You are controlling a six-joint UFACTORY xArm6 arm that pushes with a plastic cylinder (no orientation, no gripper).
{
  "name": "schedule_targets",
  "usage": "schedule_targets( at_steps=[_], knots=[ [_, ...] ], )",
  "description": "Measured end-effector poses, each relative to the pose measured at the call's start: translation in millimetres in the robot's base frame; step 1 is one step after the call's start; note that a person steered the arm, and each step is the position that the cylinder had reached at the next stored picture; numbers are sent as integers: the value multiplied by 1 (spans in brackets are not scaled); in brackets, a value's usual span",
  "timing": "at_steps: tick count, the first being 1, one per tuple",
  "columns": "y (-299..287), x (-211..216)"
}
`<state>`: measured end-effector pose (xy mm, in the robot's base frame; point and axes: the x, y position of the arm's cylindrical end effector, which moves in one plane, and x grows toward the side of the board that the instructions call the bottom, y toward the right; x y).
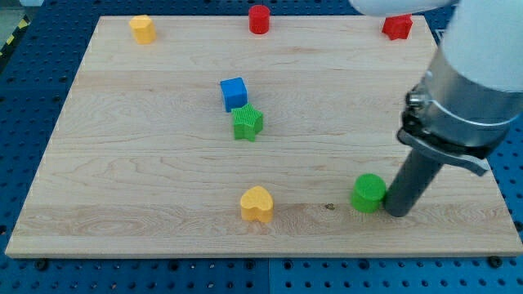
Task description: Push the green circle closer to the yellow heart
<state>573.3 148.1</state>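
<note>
Wooden board (122,163), bearing: green circle (368,193) touching my tip (398,212) on its right; yellow heart (257,204) well left. No fingers: plain rod.

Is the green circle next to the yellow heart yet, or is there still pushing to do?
Not yet. Done: my tip is at the green circle's right side, right up against it or nearly so. In hand: pushing it toward the view's left. Left: a stretch of bare board still separates it from the yellow heart, so most of the push remains.
</note>
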Motion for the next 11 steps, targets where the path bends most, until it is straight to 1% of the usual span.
schedule_targets(
  at_steps=[2,4,6,7,10,11],
  knots=[
    [-37,-22],
    [-19,-30],
    [-20,-44],
    [-30,-39],
    [-117,-37],
    [-112,-37]
  ],
)
